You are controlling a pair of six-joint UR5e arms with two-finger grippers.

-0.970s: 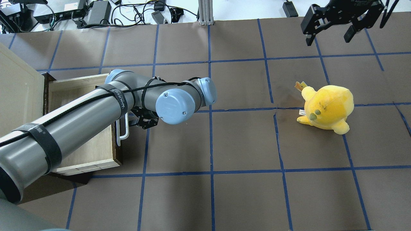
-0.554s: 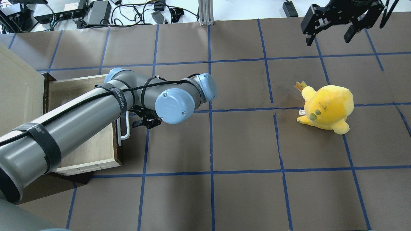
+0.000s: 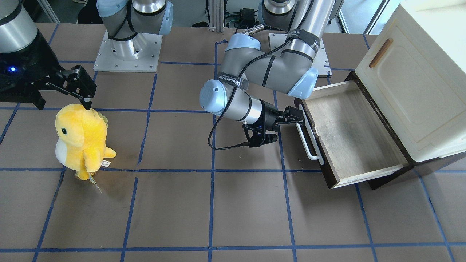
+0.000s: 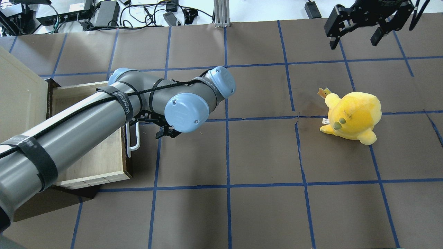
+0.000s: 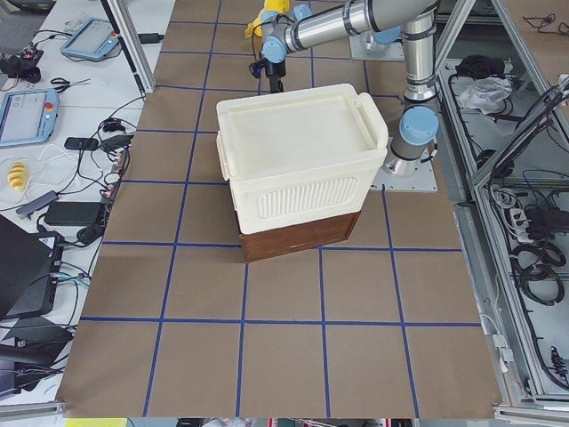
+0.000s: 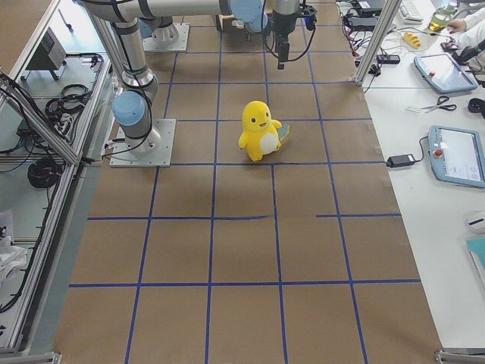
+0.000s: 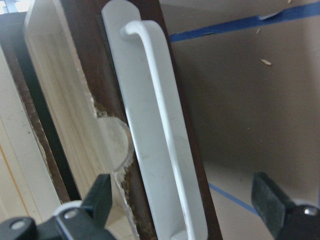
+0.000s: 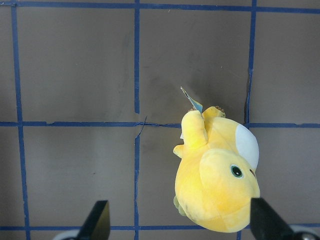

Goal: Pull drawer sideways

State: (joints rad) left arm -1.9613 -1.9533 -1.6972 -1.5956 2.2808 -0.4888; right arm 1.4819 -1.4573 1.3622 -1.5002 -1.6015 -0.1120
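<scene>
Left gripper (image 7: 185, 205) spread wide across the handle (image 7: 160, 130) of the drawer (image 3: 349, 134), not clamped on it.

From overhead that gripper's tips show beside the left arm, which hides much of the drawer's inside. From the table's left end the cream cabinet (image 3: 407, 83) covers the drawer entirely. In the wrist view one finger (image 7: 100, 200) sits over the drawer's front edge and the other is out beyond the white bar. The drawer stands open under the cabinet at the robot's left end of the tabletop (image 3: 218, 203), showing pale bare wood with a grey stain. Well apart, a yellow plush toy (image 3: 82, 140) stands below the right gripper (image 4: 354, 38), which is open wide and cut off at the overhead view's top edge.
</scene>
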